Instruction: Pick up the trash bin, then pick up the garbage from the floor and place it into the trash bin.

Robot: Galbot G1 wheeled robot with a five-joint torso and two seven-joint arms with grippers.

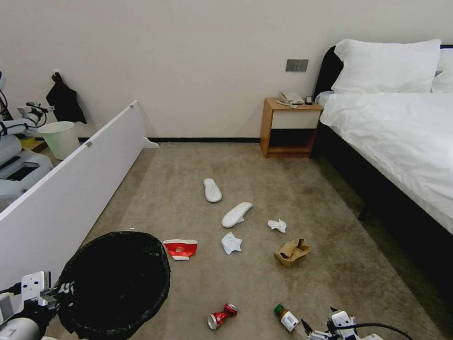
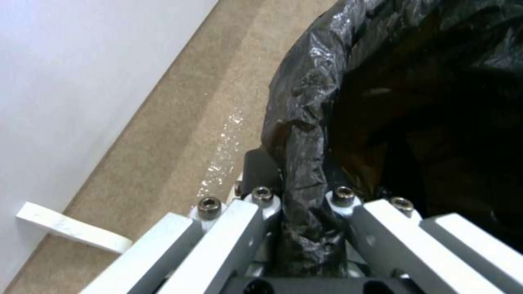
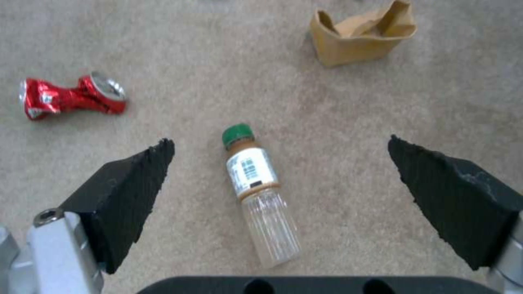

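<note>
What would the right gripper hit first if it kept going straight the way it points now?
Most likely the bottle. It lies on the carpet between the open fingers of the right gripper, which faces down at the floor. How far off the bottle lies is unclear.

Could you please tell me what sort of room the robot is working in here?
Most likely a hotel-style bedroom: a bed with white linen and a pillow, a wooden nightstand holding a telephone, and two white slippers on the carpet.
</note>
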